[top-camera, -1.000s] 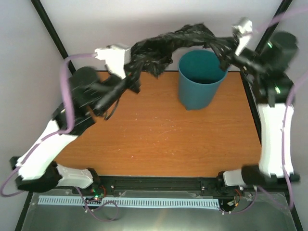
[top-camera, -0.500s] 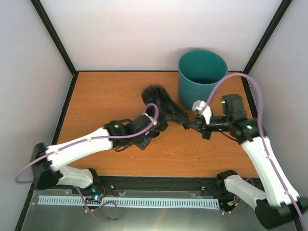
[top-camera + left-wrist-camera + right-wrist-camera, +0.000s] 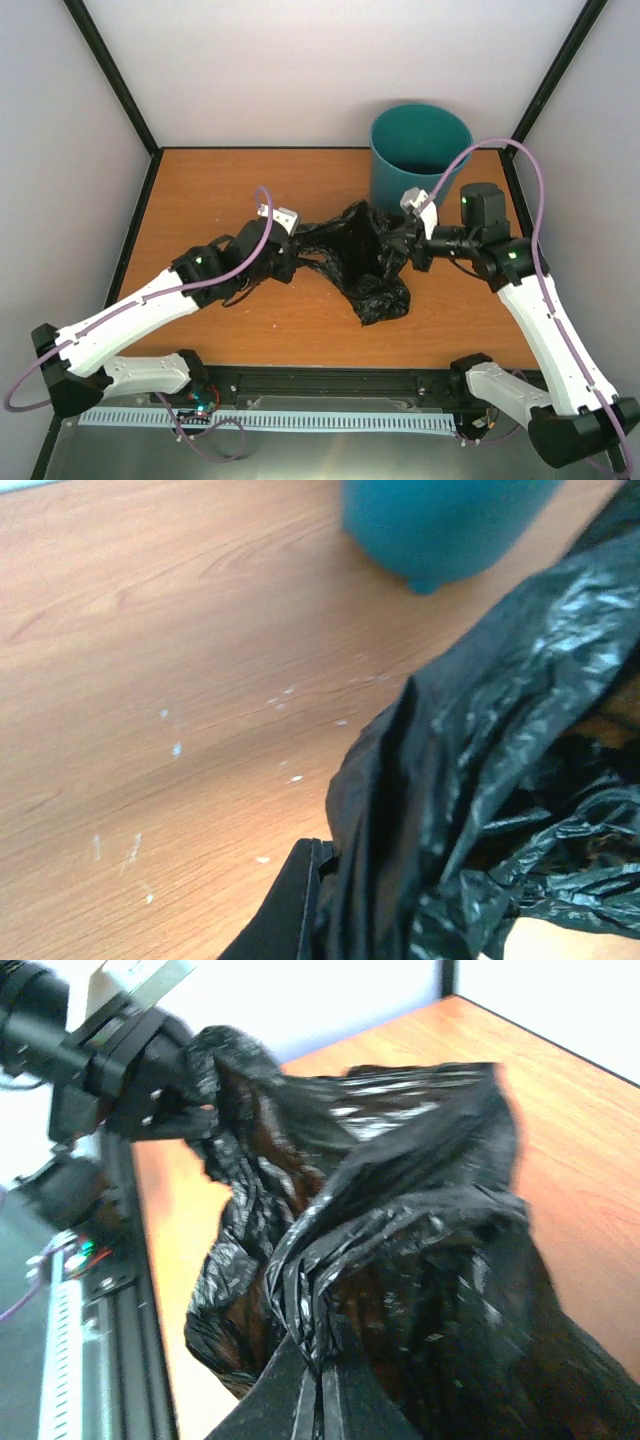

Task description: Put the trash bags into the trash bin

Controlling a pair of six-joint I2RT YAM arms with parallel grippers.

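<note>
A crumpled black trash bag (image 3: 362, 255) hangs stretched between my two grippers over the middle of the table, its lower fold sagging toward the wood. My left gripper (image 3: 284, 252) is shut on the bag's left end; the film (image 3: 480, 780) covers most of the jaws in the left wrist view. My right gripper (image 3: 412, 246) is shut on the right end, the plastic (image 3: 400, 1260) bunched into a pinch at my right fingertips (image 3: 322, 1380). The teal trash bin (image 3: 420, 165) stands upright at the back right, behind the bag, and shows as a teal bin (image 3: 440, 525).
The orange wooden table (image 3: 220, 190) is bounded by black frame posts and white walls. The bin stands close to the right arm's wrist. The left arm's gripper (image 3: 120, 1060) shows in the right wrist view, across the bag.
Both grippers have moved down, and the bag has gone from a narrow twisted rope to a wider spread sheet with a lump hanging low at the front.
</note>
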